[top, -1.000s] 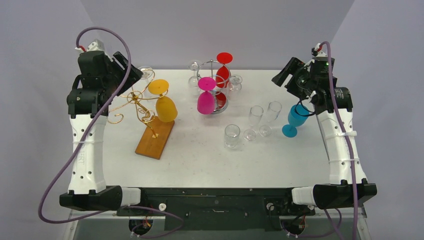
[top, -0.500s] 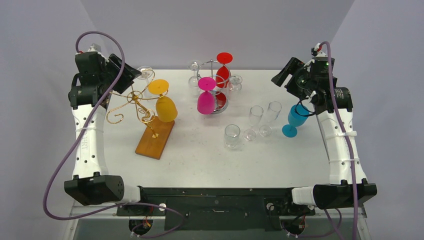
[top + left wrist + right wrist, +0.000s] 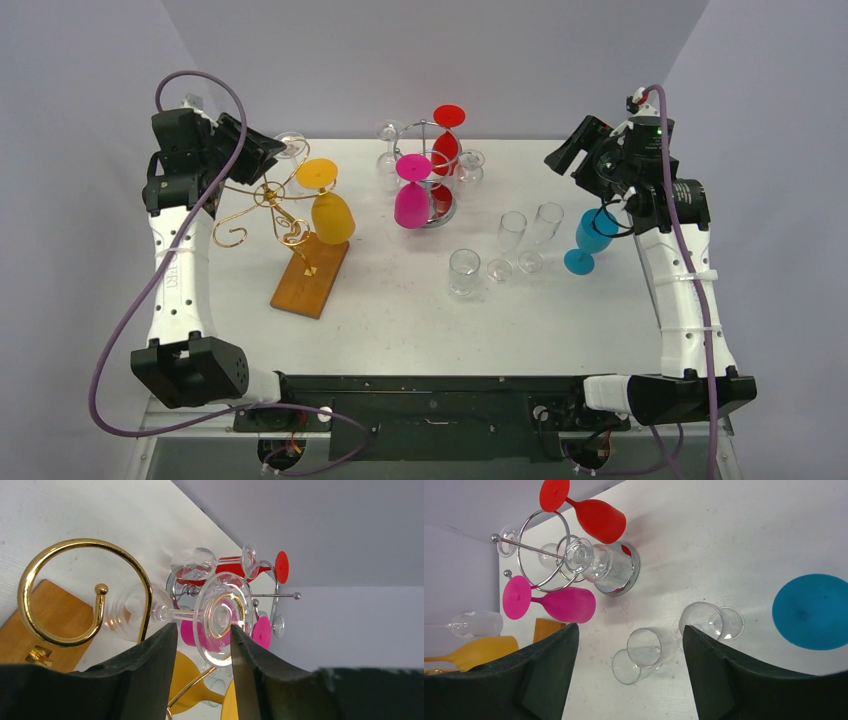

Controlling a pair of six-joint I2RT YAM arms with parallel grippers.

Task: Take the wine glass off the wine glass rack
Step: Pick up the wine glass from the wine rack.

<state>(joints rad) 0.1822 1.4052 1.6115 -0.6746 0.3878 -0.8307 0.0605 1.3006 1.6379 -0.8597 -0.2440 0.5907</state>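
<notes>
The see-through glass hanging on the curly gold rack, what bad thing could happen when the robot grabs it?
1. The left end effector straddles only the thin round foot of the clear wine glass, so a grip there may slip.
2. The glass's stem crosses a curl of the gold wire rack. A crooked pull could snag it, perhaps tipping the rack and shaking the yellow wine glass hanging on it.
</notes>
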